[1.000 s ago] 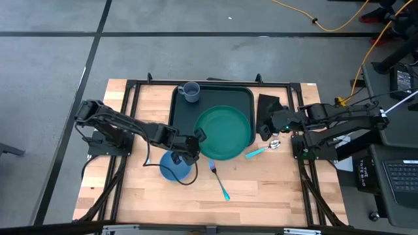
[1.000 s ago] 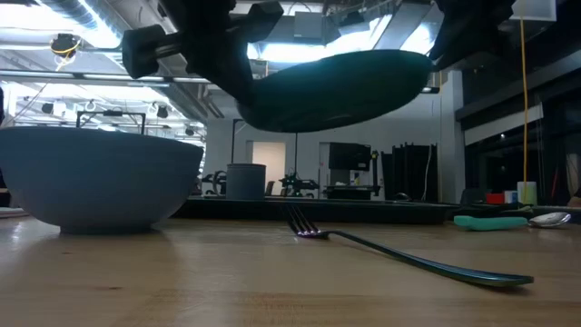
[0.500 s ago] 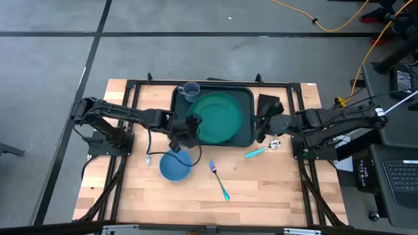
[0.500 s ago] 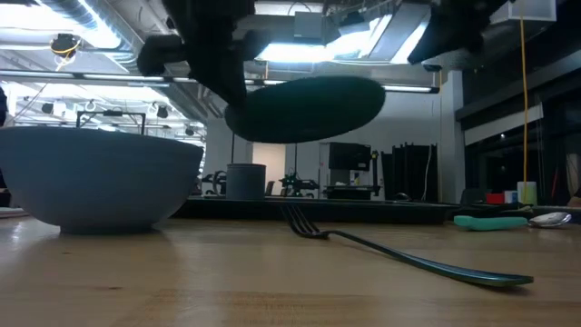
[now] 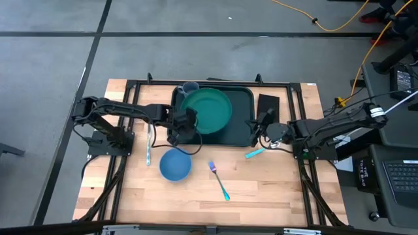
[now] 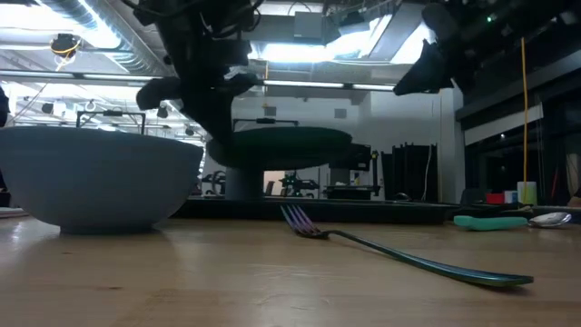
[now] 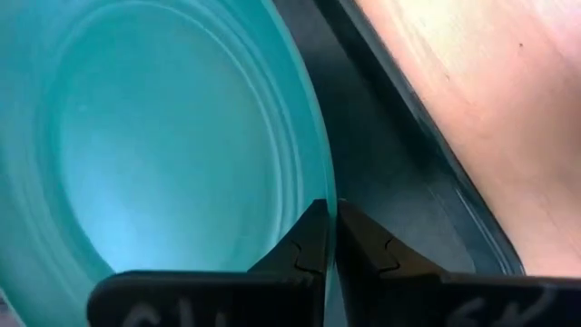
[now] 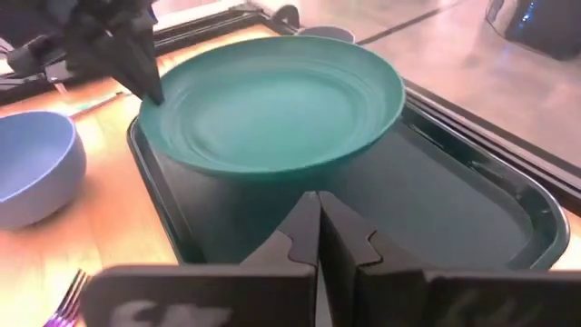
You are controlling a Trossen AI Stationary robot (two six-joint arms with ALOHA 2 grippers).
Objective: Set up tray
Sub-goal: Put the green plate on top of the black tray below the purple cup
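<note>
The round green plate [image 5: 208, 111] hangs level over the far left part of the dark green tray [image 5: 243, 132]. My left gripper [image 5: 185, 125] is shut on the plate's left rim. A grey cup [image 5: 190, 87] stands in the tray's far left corner, partly under the plate. My right gripper [image 5: 255, 125] is shut and empty, raised over the tray's right rim; in the low view it [image 6: 413, 77] is higher than the plate [image 6: 281, 145]. In the right wrist view its fingers [image 8: 318, 204] point across the tray at the plate [image 8: 272, 100]. My left gripper [image 7: 331, 213] pinches the plate's rim [image 7: 322, 168] on the plate's left, near side, with the edge running between the two fingers. The fingers come from the table's left, slanting down. The plate is lifted clear of the tray and sits about level.
A blue bowl [image 5: 175, 164] sits on the wood near the tray's left corner. A fork [image 5: 219, 181] lies near the middle. A teal-handled spoon [image 5: 261, 151] lies right of the tray, another teal utensil [image 5: 149, 149] left of it. A black napkin [image 5: 268, 102] lies beside the tray's right rim.
My left gripper has carried the plate from over the tray's near edge toward the far left, over the tray, and brought it lower and level. My right gripper has shifted a little toward the table's left and stayed raised.
</note>
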